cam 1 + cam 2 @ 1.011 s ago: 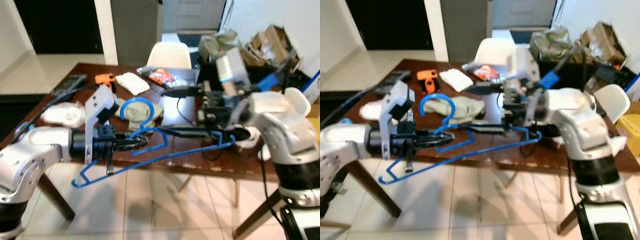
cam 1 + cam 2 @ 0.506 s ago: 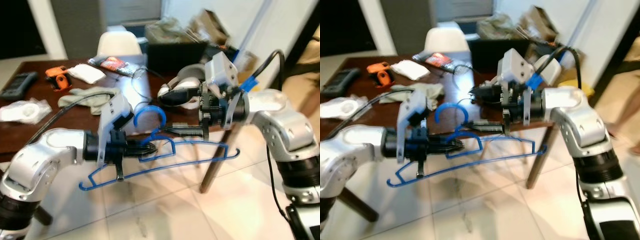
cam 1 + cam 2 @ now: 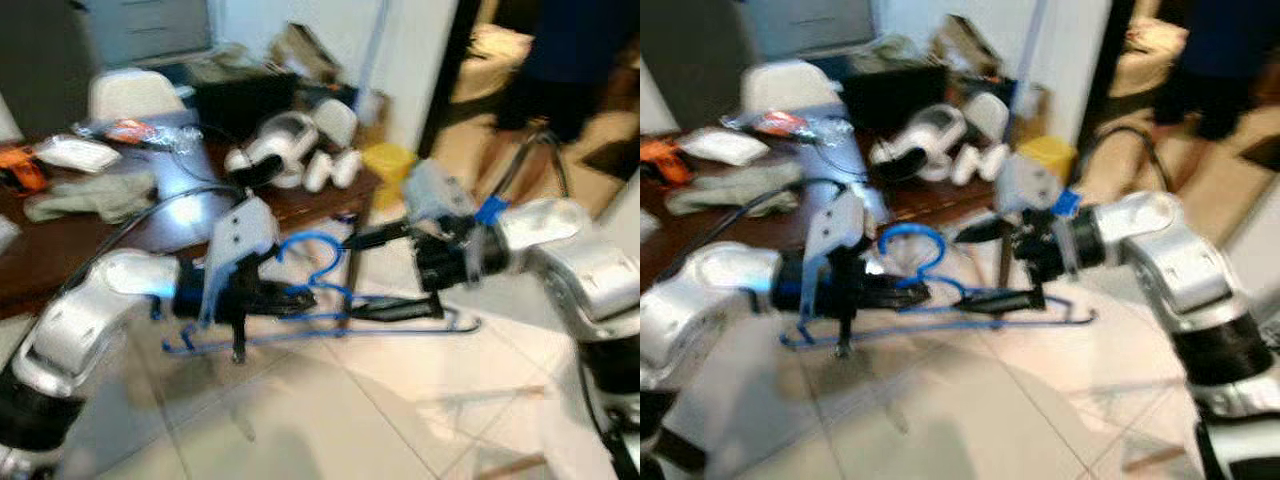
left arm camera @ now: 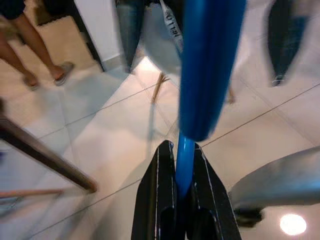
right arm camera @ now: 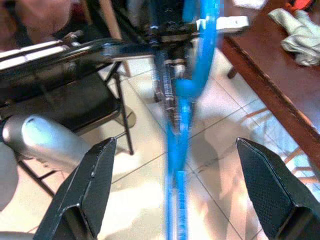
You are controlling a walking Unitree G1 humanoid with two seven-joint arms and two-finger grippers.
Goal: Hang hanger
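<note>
A blue plastic hanger point(image 3: 322, 322) hangs level in front of me over the tiled floor, its hook point(image 3: 312, 247) pointing up. My left gripper point(image 3: 292, 297) is shut on the hanger just below the hook; in the left wrist view its fingers point(image 4: 165, 175) clamp the blue bar point(image 4: 210, 60). From the right, my right gripper point(image 3: 355, 278) stands open, one finger above the hanger's shoulder and one along its lower bar. The right wrist view has the hanger point(image 5: 192, 85) running between those wide-apart fingers point(image 5: 92, 192). The picture is blurred.
A dark wooden table point(image 3: 60, 250) stands at my left with a white headset point(image 3: 285, 140), a grey cloth point(image 3: 90, 190) and small items. A white chair point(image 3: 130, 95) is behind it. A person point(image 3: 560, 60) stands at the doorway, back right.
The camera has swung right: the table slid to the left and a doorway with a person came into view. The left gripper keeps the same place on the hanger; the open right one has sunk lower against it.
</note>
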